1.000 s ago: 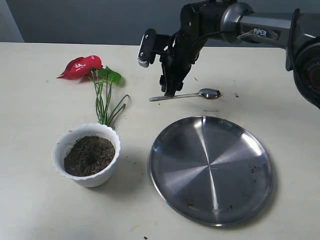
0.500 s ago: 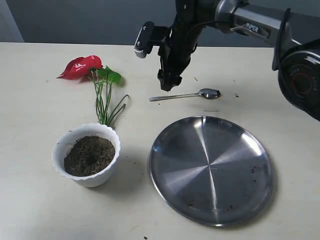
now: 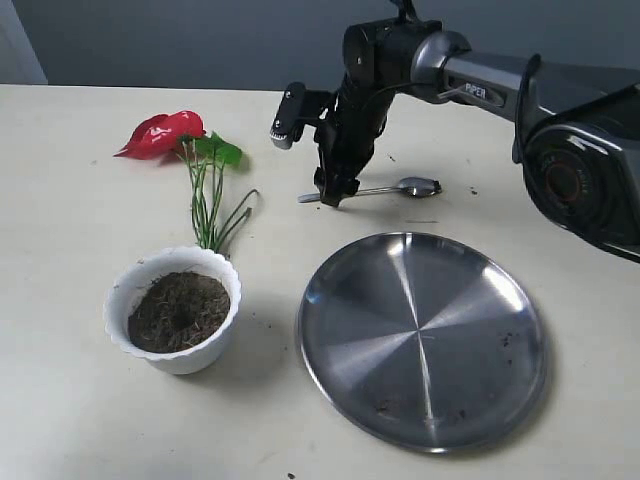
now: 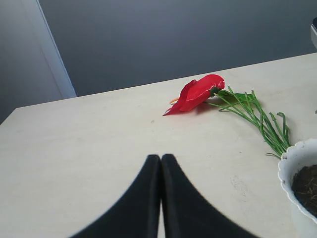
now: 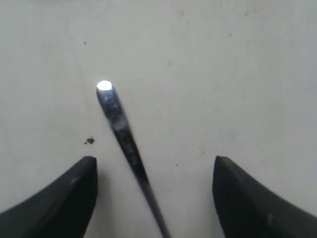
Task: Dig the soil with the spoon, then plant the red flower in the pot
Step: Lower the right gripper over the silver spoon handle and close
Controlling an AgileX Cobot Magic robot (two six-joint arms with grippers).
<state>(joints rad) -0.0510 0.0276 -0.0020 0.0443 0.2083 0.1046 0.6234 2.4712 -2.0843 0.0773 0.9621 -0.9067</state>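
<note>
One slender, shiny metal spoon (image 3: pixel 416 186)

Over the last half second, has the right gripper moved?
Yes. The right gripper has come down to the spoon, fingers open astride its handle.

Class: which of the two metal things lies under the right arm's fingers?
The spoon; its thin handle runs between the fingers, while the round plate lies apart.
</note>
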